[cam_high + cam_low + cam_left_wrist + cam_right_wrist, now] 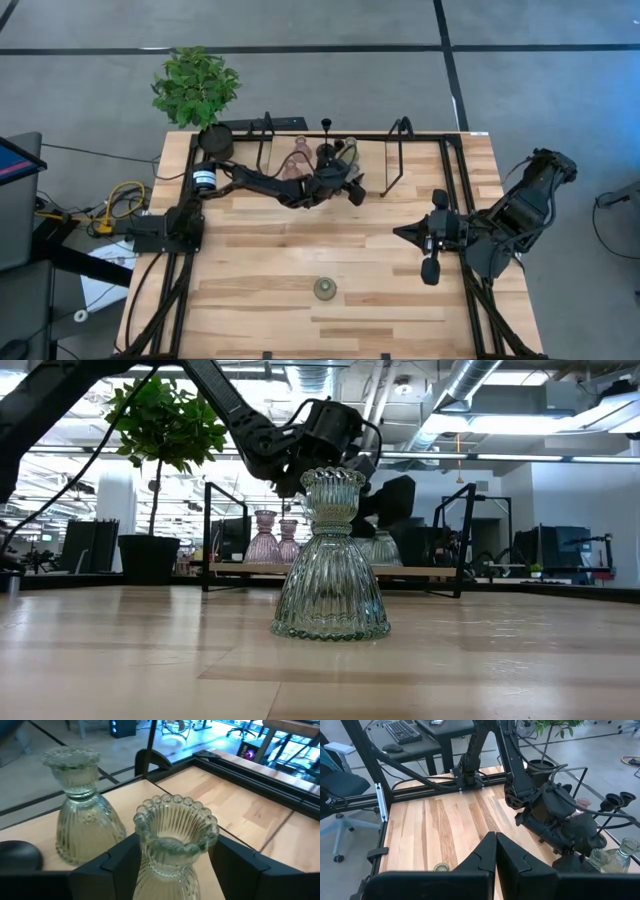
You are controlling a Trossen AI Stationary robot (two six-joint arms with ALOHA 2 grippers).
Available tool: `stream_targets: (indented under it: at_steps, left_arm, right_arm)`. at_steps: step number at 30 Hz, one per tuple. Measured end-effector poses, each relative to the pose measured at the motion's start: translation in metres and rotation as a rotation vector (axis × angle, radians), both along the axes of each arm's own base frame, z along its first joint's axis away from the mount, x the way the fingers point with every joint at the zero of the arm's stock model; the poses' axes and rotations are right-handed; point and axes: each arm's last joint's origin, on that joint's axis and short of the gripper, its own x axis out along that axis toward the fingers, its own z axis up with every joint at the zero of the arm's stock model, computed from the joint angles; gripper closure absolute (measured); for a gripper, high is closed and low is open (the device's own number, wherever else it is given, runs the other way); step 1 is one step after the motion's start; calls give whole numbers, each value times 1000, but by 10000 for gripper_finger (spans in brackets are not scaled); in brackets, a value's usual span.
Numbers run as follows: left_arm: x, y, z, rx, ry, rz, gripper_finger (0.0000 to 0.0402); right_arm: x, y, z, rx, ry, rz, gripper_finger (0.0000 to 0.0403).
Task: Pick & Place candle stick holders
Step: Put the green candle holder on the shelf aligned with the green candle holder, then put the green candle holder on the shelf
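Left gripper [172, 870] sits at the tabletop's far edge, jaws spread around an olive-green glass holder [175, 840]. Its twin [82, 805] stands just beside; a skewed closure could topple either. Right gripper [495, 865] waits near the right edge, jaws pressed together.

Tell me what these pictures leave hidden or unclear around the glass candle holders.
- Left pincer, left wrist view: fingers flank an olive-green holder; whether they touch it cannot be told, and the picture's edge hides its base.
- Low view: the front holder blocks that pincer.
- High view: the left arm covers the back-row holders.
- Pink holders, low view: too far for detail.
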Motion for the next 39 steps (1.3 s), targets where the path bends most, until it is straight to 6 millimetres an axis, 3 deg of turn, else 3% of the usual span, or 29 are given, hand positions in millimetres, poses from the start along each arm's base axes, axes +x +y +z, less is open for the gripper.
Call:
stream_targets:
  at_steps: [21,39]
  left_arm:
    - [1,-2,3,13,-26,-9,180]
    - [-21,-6,63,129,-88,-21,180]
  right_arm:
    - [0,0,0,7,0,-1,403]
    - [0,0,0,6,-1,-2,403]
